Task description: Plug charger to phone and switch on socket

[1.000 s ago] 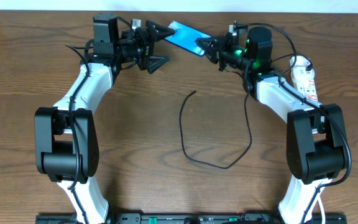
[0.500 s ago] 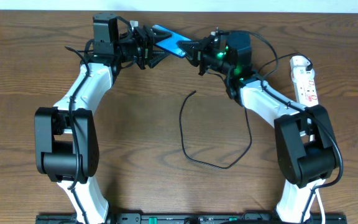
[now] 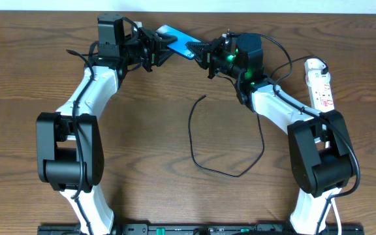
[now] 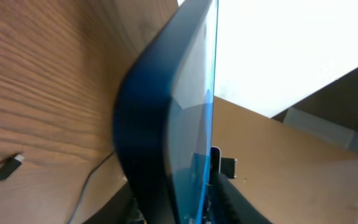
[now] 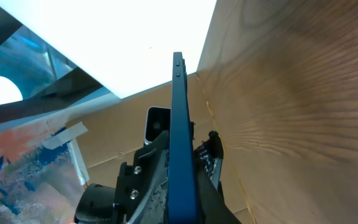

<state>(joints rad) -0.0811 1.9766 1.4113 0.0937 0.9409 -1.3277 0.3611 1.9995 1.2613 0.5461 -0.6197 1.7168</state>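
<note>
The phone (image 3: 173, 38), blue back showing, hangs above the table's far edge between both grippers. My right gripper (image 3: 202, 49) is shut on its right end, and in the right wrist view the phone (image 5: 180, 124) stands edge-on in that gripper (image 5: 183, 190). My left gripper (image 3: 162, 47) is closing on the left end, and the left wrist view has the phone (image 4: 166, 124) filling the gap in that gripper (image 4: 188, 208). The charger (image 3: 194, 140) lies loose mid-table, its plug tip (image 3: 203, 98) free. That plug tip (image 4: 11, 167) also shows beside the phone. The socket (image 3: 320, 81) lies at the far right.
A white cord (image 3: 292, 62) runs from the socket toward the right arm. Cardboard (image 5: 135, 124) and a bright wall stand beyond the table's far edge. Both arm bases sit at the near edge.
The right gripper carried the phone leftward toward the left gripper. The left jaws, wide open a second ago, are closing in around the phone's left end.
</note>
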